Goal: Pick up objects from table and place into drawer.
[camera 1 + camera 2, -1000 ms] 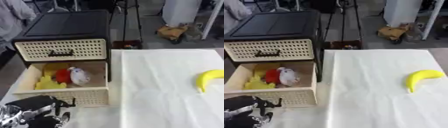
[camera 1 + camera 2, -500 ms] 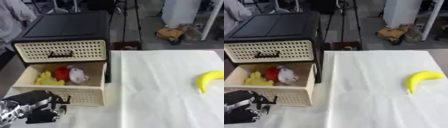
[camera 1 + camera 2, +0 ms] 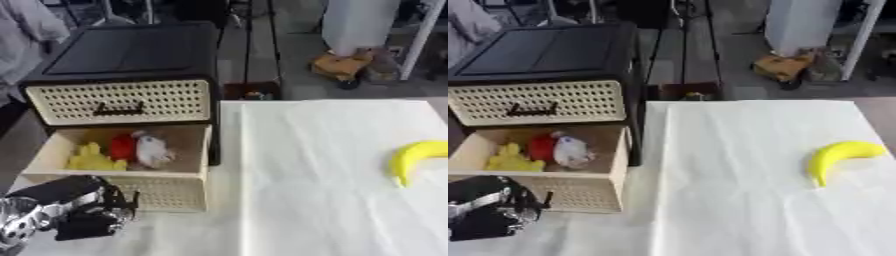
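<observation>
While our left robot hand [image 3: 83, 217] sits open and empty right in front of the open drawer [image 3: 162, 192], the banana [image 3: 837, 157] lies way off to the drawer's right, curving toward us.

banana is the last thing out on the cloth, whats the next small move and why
Probably reach a robot hand toward the banana. It lies alone on the white cloth at the right, while the open drawer already holds a yellow, a red and a white item. The left robot hand sits low by the drawer front, far from it.
</observation>
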You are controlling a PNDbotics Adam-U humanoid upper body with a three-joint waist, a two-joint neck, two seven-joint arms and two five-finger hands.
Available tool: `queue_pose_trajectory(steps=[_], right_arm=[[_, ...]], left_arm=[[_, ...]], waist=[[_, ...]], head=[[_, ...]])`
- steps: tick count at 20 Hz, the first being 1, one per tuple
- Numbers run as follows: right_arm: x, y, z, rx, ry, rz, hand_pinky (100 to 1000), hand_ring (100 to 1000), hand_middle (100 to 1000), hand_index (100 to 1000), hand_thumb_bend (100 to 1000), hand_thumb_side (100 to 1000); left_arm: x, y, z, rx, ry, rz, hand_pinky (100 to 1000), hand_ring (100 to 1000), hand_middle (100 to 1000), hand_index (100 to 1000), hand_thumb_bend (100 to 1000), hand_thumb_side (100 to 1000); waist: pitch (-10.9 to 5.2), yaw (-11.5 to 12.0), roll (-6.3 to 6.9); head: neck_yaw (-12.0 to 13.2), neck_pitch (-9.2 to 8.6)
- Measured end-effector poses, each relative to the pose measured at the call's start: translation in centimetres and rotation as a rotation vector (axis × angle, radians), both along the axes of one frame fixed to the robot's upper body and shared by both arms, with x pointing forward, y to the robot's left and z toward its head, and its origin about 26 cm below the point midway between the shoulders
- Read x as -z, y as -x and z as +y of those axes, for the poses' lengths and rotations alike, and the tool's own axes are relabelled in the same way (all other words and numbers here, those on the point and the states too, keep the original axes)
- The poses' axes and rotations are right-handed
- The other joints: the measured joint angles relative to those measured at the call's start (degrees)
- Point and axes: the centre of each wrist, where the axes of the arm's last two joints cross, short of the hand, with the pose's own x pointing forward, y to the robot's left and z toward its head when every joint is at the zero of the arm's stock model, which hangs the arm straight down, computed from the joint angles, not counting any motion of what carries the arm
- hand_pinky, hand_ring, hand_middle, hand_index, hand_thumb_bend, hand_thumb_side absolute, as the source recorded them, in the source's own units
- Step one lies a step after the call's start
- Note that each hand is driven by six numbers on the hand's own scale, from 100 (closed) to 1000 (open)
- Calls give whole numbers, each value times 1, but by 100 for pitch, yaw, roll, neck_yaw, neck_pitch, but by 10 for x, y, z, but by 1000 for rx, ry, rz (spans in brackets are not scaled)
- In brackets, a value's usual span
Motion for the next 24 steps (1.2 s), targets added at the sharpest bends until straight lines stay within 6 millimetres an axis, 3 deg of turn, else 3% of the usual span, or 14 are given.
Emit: queue_pose_trajectory(steps=[12, 24], right_arm=[[1, -1, 1, -8, -16, 10, 697, 686, 517, 665, 100, 829], [2, -1, 1, -14, -25, 16, 696, 683, 513, 663, 100, 841]], left_arm=[[-12, 11, -11, 103, 29, 7, 100, 166, 613, 1000, 100, 1000], [-10, -1, -13, 64, 46, 8, 100, 179, 698, 967, 100, 1000]], waist=[[29, 2, 31], [67, -52, 49]], head=[[-22, -4], [-41, -59]])
